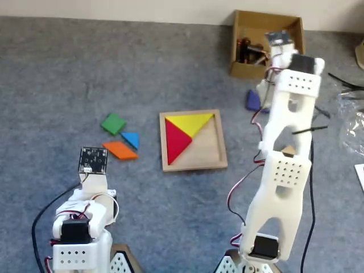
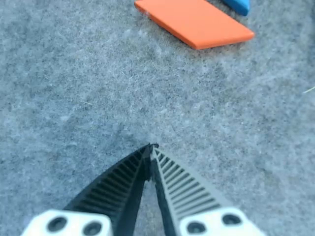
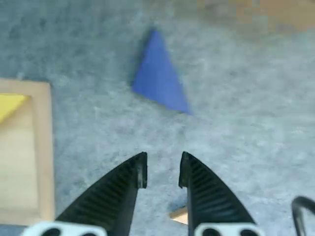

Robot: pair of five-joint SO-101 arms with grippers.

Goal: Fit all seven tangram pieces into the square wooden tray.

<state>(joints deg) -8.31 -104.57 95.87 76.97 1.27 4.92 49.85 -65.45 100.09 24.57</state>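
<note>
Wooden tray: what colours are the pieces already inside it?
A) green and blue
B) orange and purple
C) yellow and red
C: a yellow triangle and a red triangle lie side by side inside the wooden tray.

— What sits at the far edge of the grey felt worktop (image 1: 68,74)?
— An open cardboard box (image 1: 243,69), with dark parts (image 1: 245,50) inside.
— And along the right edge?
— Crumpled clear plastic (image 1: 352,128), black cables (image 1: 348,82), a white sheet (image 1: 360,173)
</note>
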